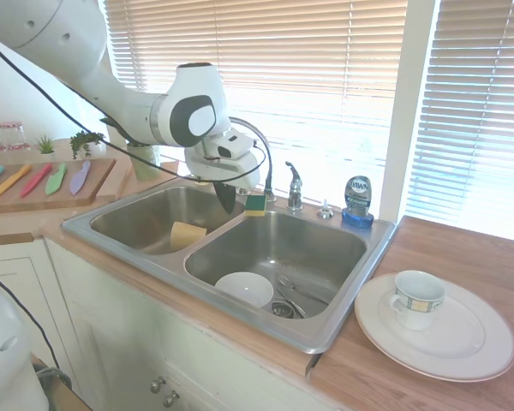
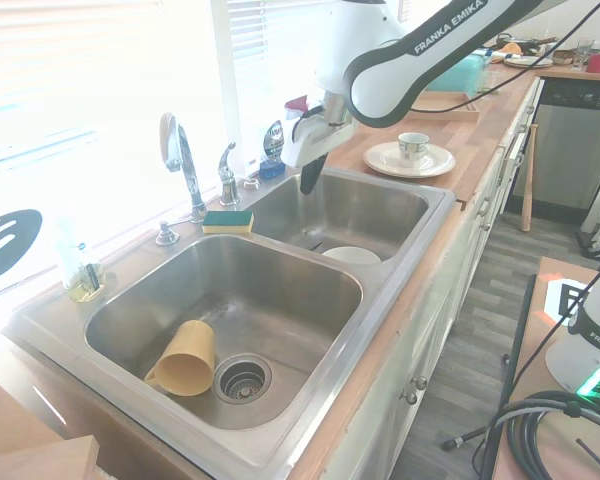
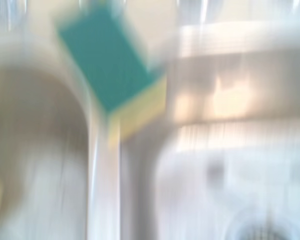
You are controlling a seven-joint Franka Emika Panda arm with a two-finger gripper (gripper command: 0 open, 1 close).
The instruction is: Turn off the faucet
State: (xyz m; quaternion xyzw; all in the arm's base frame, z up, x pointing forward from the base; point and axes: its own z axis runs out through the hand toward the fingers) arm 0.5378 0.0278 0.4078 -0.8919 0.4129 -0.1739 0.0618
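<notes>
As seen from the first exterior view: double stainless sink (image 1: 94, 224) set in a wooden counter, white Franka arm reaching in from the left, gripper (image 1: 226, 199) hanging over the divider between the basins, dark fingers together in a narrow point, apparently closed on nothing. Faucet (image 1: 259, 145) at the back rim, arched chrome spout partly hidden behind the wrist; lever handle (image 1: 293, 175) on its short post just right of the spout, near the gripper but apart from it. Green-and-yellow sponge (image 1: 255, 204) on the divider, yellow cup (image 1: 187, 235) in the left basin, white bowl (image 1: 244, 288) in the right, blue dish-soap bottle (image 1: 357, 201) on the far rim, mug on a plate (image 1: 471, 342) at right.

From the second exterior view: same gripper (image 2: 310, 172) over the far basin, short of the lever handle (image 2: 226, 158); spout (image 2: 180, 150) just beyond; no running water discernible.

From the wrist view: heavy motion blur; sponge (image 3: 110, 75) on the divider, drain (image 3: 270, 225) at the corner.

Step in hand, by judgement: arm moving, handle not being touched. Next move: lift up and away from the faucet, leaving the lever as it is.
</notes>
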